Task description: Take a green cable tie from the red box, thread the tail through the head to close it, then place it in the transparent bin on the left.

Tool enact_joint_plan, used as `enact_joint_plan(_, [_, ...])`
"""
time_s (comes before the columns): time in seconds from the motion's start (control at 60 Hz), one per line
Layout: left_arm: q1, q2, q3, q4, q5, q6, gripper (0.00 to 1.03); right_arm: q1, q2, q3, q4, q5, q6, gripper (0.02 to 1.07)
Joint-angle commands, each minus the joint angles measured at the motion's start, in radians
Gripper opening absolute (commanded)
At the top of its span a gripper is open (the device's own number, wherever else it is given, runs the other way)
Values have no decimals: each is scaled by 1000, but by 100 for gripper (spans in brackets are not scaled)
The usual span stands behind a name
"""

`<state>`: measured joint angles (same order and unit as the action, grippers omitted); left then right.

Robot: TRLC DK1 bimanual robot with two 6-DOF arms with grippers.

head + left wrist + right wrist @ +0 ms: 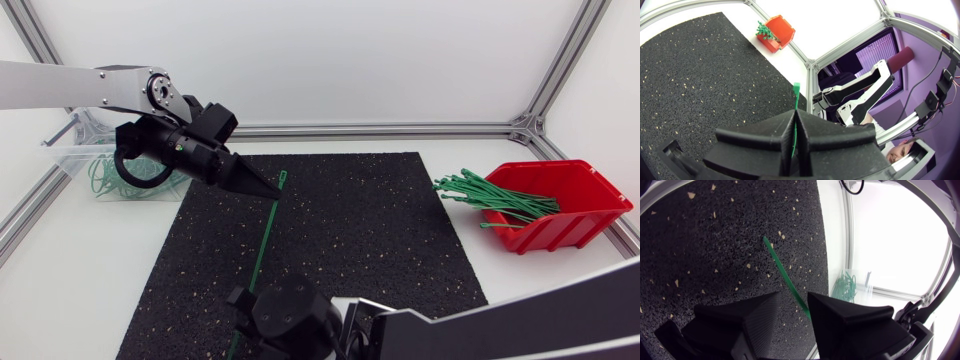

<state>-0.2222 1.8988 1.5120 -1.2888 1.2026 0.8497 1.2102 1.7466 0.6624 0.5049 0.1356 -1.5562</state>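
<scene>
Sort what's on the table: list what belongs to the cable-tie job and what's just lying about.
For the job: the green cable tie in the left jaws; the red box of spare ties; the clear bin with green loops inside.
Lying about: the black mat.

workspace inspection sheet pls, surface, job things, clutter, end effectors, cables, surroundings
surface: white table with a black speckled mat
job's things: red box of loose green ties; transparent bin holding closed ties; one straight cable tie over the mat
clutter: nothing seen
end effectors: left end effector shut on the tie near one end; right end effector open, tie between its fingers
cables: nothing seen on the table
surroundings: metal frame rails at the table's edges
</scene>
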Motion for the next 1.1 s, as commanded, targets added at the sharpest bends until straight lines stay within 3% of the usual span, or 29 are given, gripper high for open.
enact_joint_plan(0.0, [0, 23, 16, -4, 0, 25, 3, 5, 21, -9, 12, 7, -82, 44])
enact_joint_plan(0.583, [20, 36, 27, -6, -12, 34, 3, -66, -35, -12, -20, -88, -489, 44])
enact_joint_plan(1.083, [38, 102, 103, -104, 5, 95, 3, -63, -4, -30, 98, -157, -519, 44])
